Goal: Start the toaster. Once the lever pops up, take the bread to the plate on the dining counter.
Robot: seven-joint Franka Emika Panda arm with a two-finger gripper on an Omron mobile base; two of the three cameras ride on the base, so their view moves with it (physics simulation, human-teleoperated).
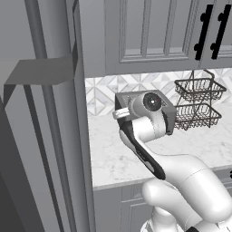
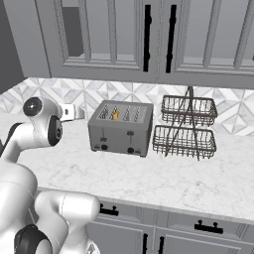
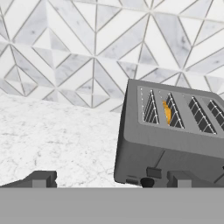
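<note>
The grey toaster (image 2: 120,130) stands on the marble counter against the tiled wall, and its top (image 1: 136,96) peeks out behind my arm. The bread (image 2: 115,114) sits low in the second slot from the left, showing as an orange sliver (image 3: 166,112). A small dark lever (image 3: 154,172) is on the toaster's front face above a black knob (image 3: 147,182). My gripper (image 3: 113,180) is open, its fingertips (image 3: 41,178) spread wide, and it hovers left of the toaster's front left corner, touching nothing. The plate and the dining counter are out of view.
A two-tier wire basket rack (image 2: 187,126) stands just right of the toaster. Grey wall cabinets (image 2: 149,39) hang low over the counter. A tall grey panel (image 1: 77,136) bounds the counter on the left. Drawer fronts (image 2: 163,233) run below the counter edge.
</note>
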